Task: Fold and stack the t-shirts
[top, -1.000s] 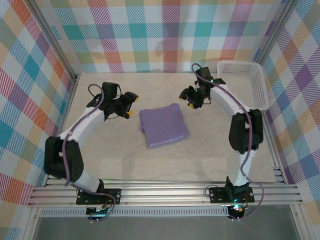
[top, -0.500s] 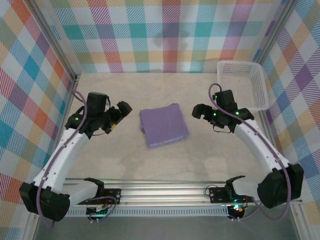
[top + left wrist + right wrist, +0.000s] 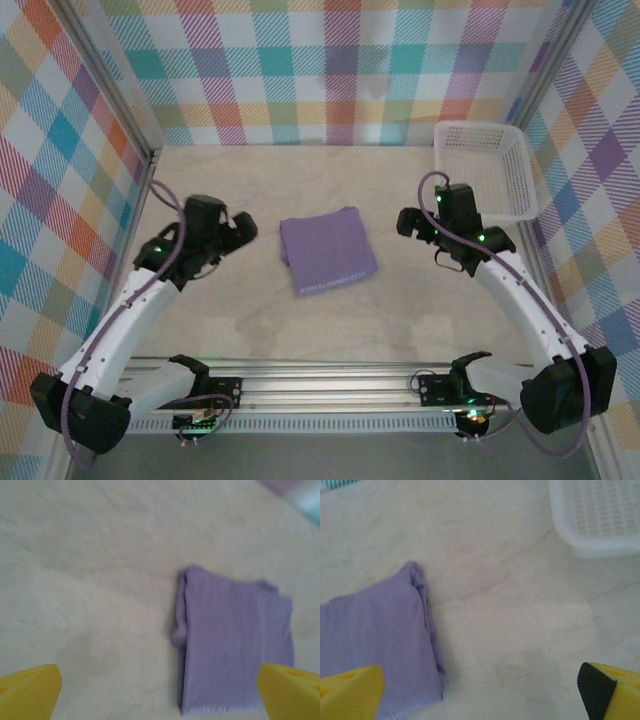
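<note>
Evidently the folding is all but done: the lavender t-shirt (image 3: 328,250) is lying on the table (image 3: 300,320) as a flat, roughly square packet, well apart from the white lattice basket (image 3: 478,126), out to the basket's left and a little nearer the arm bases. Its layers are sitting fairly even. The edge turned away from the basket is bulging slightly where the folds are doubling over, and a hem is showing along the near side.

The right gripper (image 3: 480,692) is hovering between the shirt and the basket, and the left gripper (image 3: 159,680) is hovering beyond the shirt, on the side away from the basket. Both are carrying their yellow fingers spread wide with nothing between them, and neither is touching the cloth.

With just this one shirt lying on the table, I am judging the stack to be a single piece and the task near its end. What may be remaining is tidying the bulging edge. Whether the packet is meant to go into the basket, I cannot tell.
</note>
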{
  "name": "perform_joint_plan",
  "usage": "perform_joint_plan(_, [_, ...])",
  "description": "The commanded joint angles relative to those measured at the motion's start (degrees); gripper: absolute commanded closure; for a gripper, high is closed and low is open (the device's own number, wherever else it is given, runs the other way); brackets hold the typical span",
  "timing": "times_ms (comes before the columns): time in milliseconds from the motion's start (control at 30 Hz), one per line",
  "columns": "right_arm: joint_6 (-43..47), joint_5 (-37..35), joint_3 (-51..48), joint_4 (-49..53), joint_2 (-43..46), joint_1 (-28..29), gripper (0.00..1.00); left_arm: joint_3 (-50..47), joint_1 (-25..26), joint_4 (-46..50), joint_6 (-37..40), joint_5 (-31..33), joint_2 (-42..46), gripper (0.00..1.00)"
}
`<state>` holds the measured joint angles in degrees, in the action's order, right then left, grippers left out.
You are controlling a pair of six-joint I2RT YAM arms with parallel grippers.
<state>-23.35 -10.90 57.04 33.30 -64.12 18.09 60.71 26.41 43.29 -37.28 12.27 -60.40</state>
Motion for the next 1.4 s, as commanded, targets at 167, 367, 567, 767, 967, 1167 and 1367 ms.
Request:
perform_joint_plan(167, [-5.4,10.6,-2.4,-3.4,1.8,-0.4,0.02,-15.5,9.1,-13.5,-27.1,-4.4,8.0,0.00])
perform_joint_plan(367, [-9.5,13.9,-0.8,-4.4,1.4,-0.3,0.09,-16.7,32.4,-35.9,-61.6,3.2,-9.8,0.16])
perform_joint_plan(567, [-9.6,14.6,0.4,-1.9,2.2,-0.2,0.10,-11.7,35.9,-49.4,-78.7,1.3,-29.0,0.21])
perform_joint_plan(767, [-8.5,14.3,0.2,-0.4,4.7,-0.2,0.10,-13.8,34.5,-61.6,-85.0,6.5,-36.9,0.18])
perform_joint_plan(967, [-9.1,15.8,-1.0,-1.2,4.1,-0.2,0.09,-13.6,30.7,-66.2,-84.3,8.0,-42.8,0.30])
perform_joint_plan(1167, [-9.7,16.5,-2.4,-1.4,5.1,-0.2,0.09,-13.9,24.8,-67.6,-81.9,8.8,-44.4,0.76])
perform_joint_plan(1367, [-9.5,17.0,-3.0,-0.9,5.6,-0.2,0.09,-16.4,16.7,-70.8,-77.7,5.8,-43.4,1.00])
